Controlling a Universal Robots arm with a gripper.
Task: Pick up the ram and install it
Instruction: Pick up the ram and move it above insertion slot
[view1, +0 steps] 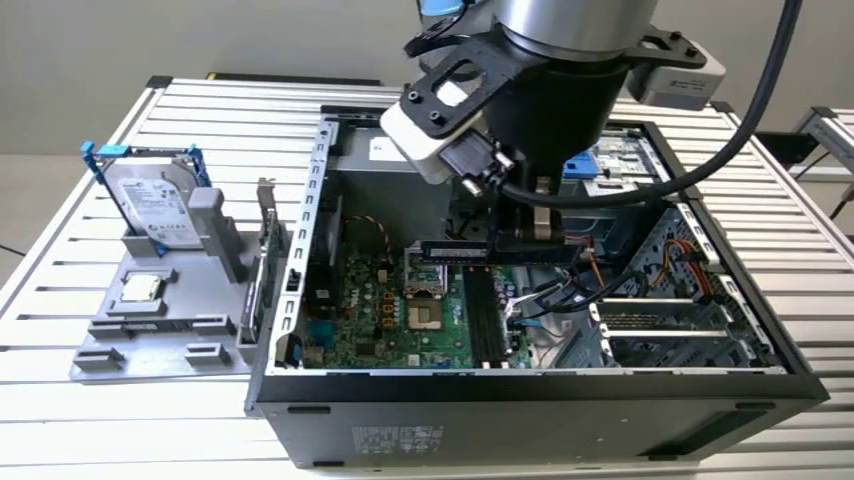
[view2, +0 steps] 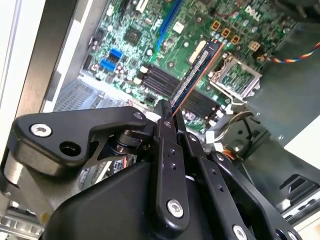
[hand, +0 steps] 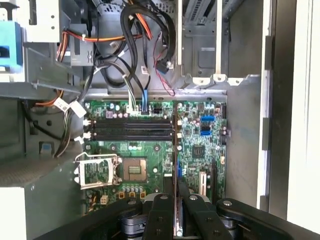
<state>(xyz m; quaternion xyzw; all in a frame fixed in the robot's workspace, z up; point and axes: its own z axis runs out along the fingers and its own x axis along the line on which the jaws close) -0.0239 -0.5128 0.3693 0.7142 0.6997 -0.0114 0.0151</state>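
The ram (view1: 461, 251) is a long thin dark blue stick with dark chips, hanging level inside the open computer case, above the green motherboard (view1: 387, 310). My gripper (view1: 531, 238) is shut on it near its middle. In the second wrist view the ram (view2: 197, 72) reaches out from my gripper (view2: 174, 120) over the board. In the first wrist view the ram (hand: 175, 165) is seen edge-on, held by my gripper (hand: 176, 200). It lies crosswise to the black slots (hand: 130, 127) and above them. The same slots (view1: 483, 320) run toward the case's front in the exterior view.
A silver hard drive (view1: 154, 205) with blue brackets and a small square processor chip (view1: 143, 287) sit on a grey fixture (view1: 160, 330) at the exterior view's left. The case walls (view1: 534, 385), loose cables (view1: 574, 290) and the open processor socket (hand: 134, 170) crowd the slots.
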